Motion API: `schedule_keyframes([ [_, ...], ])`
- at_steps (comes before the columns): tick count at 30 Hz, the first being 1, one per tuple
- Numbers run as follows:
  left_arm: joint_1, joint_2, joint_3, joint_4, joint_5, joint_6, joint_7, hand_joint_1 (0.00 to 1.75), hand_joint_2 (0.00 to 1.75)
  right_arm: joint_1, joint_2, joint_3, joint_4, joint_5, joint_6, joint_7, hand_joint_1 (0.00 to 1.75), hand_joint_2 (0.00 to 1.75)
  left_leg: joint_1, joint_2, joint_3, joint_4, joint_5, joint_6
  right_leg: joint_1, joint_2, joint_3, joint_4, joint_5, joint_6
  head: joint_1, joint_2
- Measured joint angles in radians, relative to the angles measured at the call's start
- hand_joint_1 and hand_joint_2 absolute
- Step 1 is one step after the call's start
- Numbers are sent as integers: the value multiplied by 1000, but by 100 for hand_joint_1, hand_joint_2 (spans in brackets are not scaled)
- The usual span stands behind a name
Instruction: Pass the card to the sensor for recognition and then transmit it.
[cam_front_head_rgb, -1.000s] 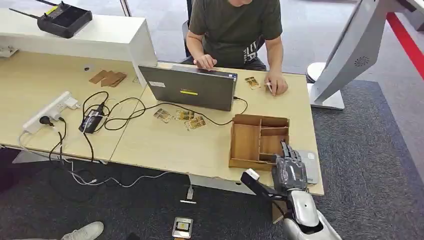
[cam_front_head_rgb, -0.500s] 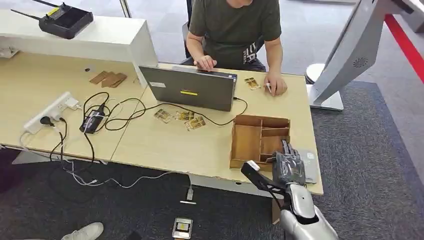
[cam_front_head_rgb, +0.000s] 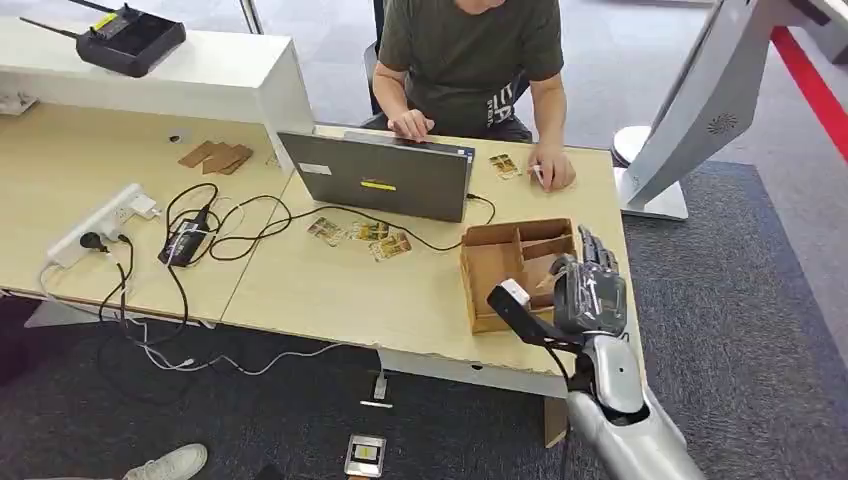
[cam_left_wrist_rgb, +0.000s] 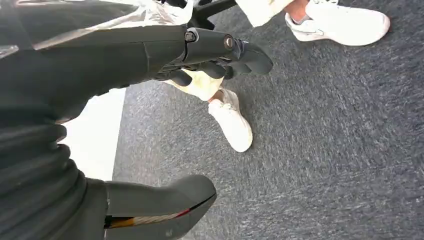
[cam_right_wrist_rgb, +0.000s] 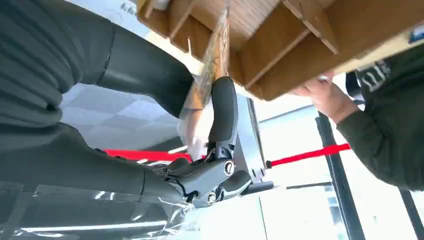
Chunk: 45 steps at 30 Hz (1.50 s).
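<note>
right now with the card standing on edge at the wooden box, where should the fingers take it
Take the card by the part sticking out of the wooden box, thumb on one flat face and a finger on the other, coming from the box's open side. It's thin and upright, so only its faces give purchase. The right hand seems to pinch it this way.

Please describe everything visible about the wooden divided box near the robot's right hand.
The brown wooden divided box looks like thin plywood, open-topped, with partitions forming several compartments. It lies flat on the light wooden table. The robot's right hand is at its right end; the right wrist view shows a clear-sleeved card between its fingers and the box.
</note>
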Motion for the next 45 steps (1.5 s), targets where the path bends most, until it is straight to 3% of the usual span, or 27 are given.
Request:
schedule_keyframes([
  [4,-7,-1,0,0,-9,-10,11,0,175,-14,-2,5,-28,-32,28,-16,175,175,0,0,0,0,0,0,0,0,0,0,0,0,0,0],
  [14,-16,-3,0,0,-24,-14,17,0,175,-66,35,35,-9,-87,15,-54,175,175,0,0,-1,0,0,0,0,0,-1,1,0,0,0,0],
  [22,-36,-13,0,0,-67,-39,48,0,175,-178,101,58,121,-154,31,-87,175,175,0,-1,-2,0,1,0,0,0,-1,1,0,0,0,0],
  [30,-58,-22,-1,0,-89,-61,62,0,175,-276,140,69,246,-194,29,-83,175,175,0,-1,-2,0,1,0,0,0,-2,1,0,0,0,0],
  [45,-76,-31,-3,0,-98,-68,73,0,175,-288,151,81,300,-220,23,-66,175,175,0,-1,-2,0,1,0,0,0,-1,1,0,0,0,0],
])
